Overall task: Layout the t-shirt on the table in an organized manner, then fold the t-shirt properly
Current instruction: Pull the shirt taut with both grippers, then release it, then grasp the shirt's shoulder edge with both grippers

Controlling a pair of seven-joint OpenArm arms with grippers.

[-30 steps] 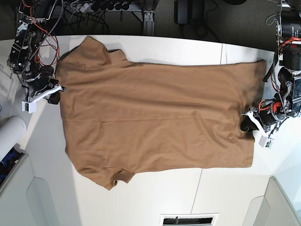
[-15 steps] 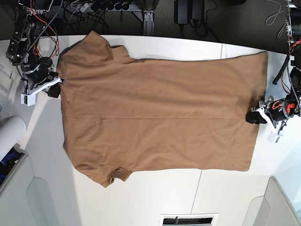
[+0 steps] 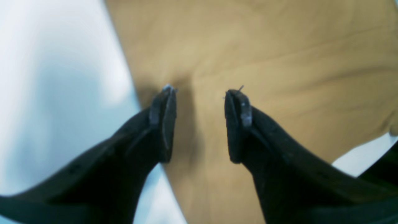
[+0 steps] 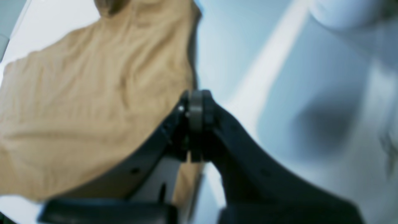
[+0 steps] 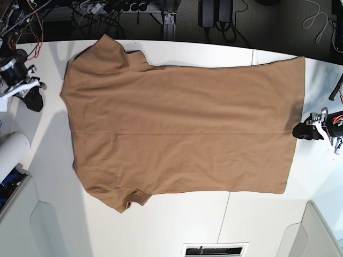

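Base view: the t-shirt (image 5: pixel 182 115) lies flat and spread on the table (image 5: pixel 177 225), collar end toward the view's left, hem toward the right. Half a second earlier both claws touched the cloth edges; now both have risen well above the table. The right gripper (image 5: pixel 33 101) hangs well apart from the sleeve edge. The left gripper (image 5: pixel 301 131) hangs just beside the hem. The upper hem corner has been pulled out straighter.

Left wrist view: the left gripper (image 3: pixel 200 123) stands with jaws parted to a moderate gap, nothing between them, above the t-shirt (image 3: pixel 279 62) edge.

Right wrist view: the right gripper (image 4: pixel 196 124) has jaws pressed together, empty; the t-shirt (image 4: pixel 93 102) lies beside it
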